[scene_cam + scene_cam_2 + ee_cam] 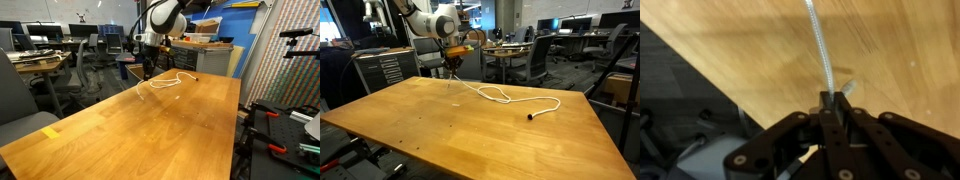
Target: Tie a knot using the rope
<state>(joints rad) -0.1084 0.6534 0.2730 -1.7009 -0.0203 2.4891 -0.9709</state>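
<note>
- A yellow patch is seen at a near corner of the table, well apart from the rope.
- The table top is of bare, light wood, with its grain shown in the wrist view.
- An open office is seen behind it, with desks and office chairs; a grey drawer cabinet and a patterned panel stand beside the table.
- The gripper is pressed together on the rope, which is pinched near the table's far edge.
- From there the rope is laid in curves across the wood to a dark tip.
</note>
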